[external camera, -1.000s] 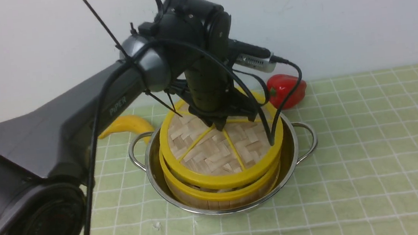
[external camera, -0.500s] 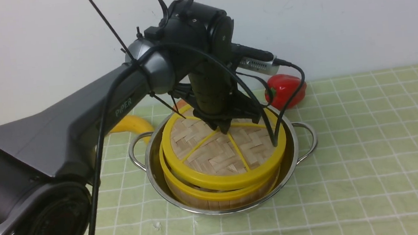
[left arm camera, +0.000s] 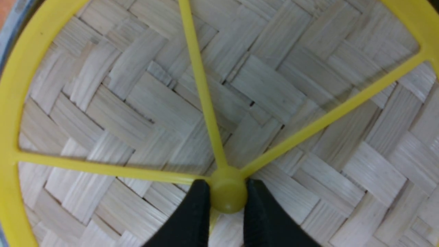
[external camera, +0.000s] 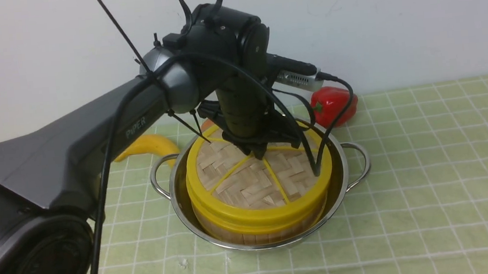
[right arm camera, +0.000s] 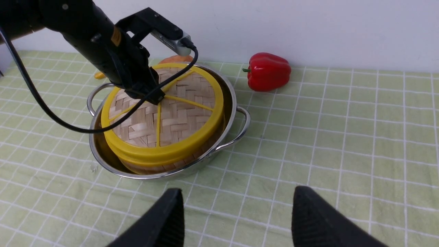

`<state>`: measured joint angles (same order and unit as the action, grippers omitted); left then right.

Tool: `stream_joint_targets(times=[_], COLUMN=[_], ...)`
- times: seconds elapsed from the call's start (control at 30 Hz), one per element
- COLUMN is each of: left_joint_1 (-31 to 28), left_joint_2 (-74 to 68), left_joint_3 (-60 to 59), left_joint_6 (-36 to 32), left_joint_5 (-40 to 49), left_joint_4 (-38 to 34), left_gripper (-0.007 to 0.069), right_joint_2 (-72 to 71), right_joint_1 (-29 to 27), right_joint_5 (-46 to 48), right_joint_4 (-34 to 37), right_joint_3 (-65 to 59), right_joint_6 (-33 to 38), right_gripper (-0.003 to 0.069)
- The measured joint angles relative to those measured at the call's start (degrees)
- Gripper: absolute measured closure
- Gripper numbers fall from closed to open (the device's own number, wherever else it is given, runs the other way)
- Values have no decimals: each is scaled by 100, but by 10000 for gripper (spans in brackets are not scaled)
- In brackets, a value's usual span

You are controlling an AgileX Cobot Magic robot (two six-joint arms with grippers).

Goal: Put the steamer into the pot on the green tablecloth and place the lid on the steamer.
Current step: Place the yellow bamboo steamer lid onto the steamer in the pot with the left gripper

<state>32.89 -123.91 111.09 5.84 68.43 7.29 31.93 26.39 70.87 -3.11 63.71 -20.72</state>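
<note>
Green tablecloth [external camera: 428,174]; "PiPER" on left arm [external camera: 72,143]

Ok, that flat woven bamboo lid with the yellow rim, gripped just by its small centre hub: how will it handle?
Probably stiff: the flat woven bamboo lid lies level with no sag while the left gripper pinches only its hub. Likely light: thin weave in a yellow rim. The smooth rounded hub might let it swivel or slip.

Woven lid [right arm camera: 164,116] sits on steamer [right arm camera: 161,167] in pot [right arm camera: 230,92] — left gripper [right arm camera: 155,97] at its hub — red pepper [right arm camera: 269,71] beyond
</note>
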Motion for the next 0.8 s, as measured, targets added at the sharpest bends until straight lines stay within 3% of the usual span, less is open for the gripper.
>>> stream_joint_targets(times=[0.8], left_joint_1=[-7], left_joint_2=[149], left_joint_3=[-98], left_joint_6=[16], left_joint_5=[165], left_joint_4=[4], left_gripper=[508], right_joint_2=[0], right_joint_1=[0], right_joint_5=[0], right_joint_4=[0], right_joint_3=[0], right_joint_6=[0], right_gripper=[237])
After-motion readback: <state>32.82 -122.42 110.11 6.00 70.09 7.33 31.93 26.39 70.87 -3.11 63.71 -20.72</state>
